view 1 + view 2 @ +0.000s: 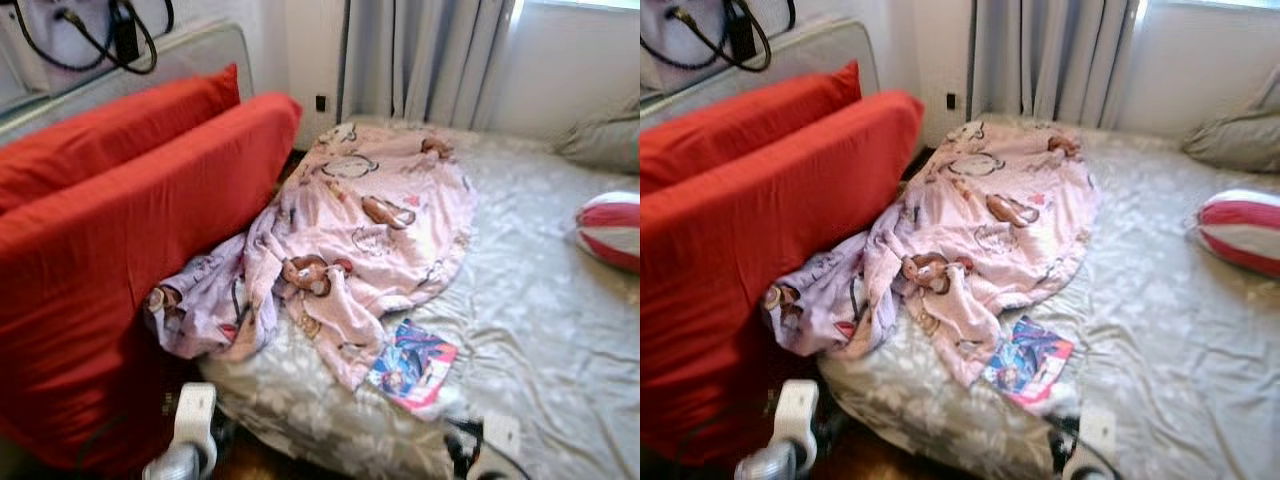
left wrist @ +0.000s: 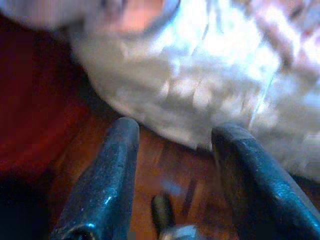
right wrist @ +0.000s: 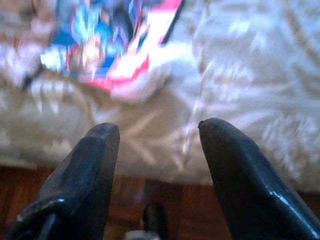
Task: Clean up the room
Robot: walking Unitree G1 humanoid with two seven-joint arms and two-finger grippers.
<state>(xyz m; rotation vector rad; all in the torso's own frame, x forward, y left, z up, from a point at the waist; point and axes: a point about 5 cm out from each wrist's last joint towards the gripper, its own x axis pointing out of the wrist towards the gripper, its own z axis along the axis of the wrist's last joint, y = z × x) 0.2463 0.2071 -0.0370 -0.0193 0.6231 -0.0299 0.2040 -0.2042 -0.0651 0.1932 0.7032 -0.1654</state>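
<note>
A rumpled pink blanket (image 1: 350, 230) lies heaped across the middle of the frame, spilling off the near edge of the bed (image 1: 540, 330) against the red cushions (image 1: 110, 240) that fill the left side. Just below it, at lower centre, a colourful magazine (image 1: 412, 372) rests near the mattress edge, partly on a fold of sheet. A striped ball (image 1: 610, 230) sits at the right edge.

The left gripper (image 2: 172, 150) hangs low over the wooden floor (image 2: 170, 165) beside the bed, fingers spread and holding nothing. The right gripper (image 3: 157, 135) is likewise parted and empty, pointed at the mattress edge just short of the magazine.

The magazine looks thin and flat, so a pinch could catch sheet instead, or nudge it off the edge to the floor.
</note>
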